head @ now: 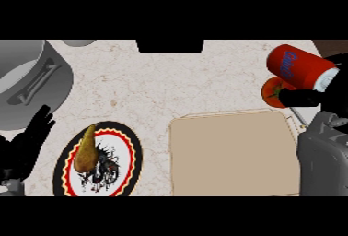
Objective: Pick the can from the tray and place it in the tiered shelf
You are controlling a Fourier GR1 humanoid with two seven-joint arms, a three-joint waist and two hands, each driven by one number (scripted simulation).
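Observation:
A red can [293, 64] with a blue label is in my right hand [303, 97], whose black fingers curl round its lower end. The can is tilted and sits beyond the far right corner of the beige tray [231, 156], whose surface shows nothing on it. My right forearm [323, 154] rises along the tray's right edge. At the far left my left hand [28, 138] rests open, fingers up. A dark block [170, 45] shows at the top edge; I cannot tell whether it is the shelf.
A round plate [125, 159] with a black rim and red zigzag carries a brown pear [86, 150] at the lower left. A grey lidded pot [31, 85] fills the upper left. A red-orange round object [273, 91] lies under the can.

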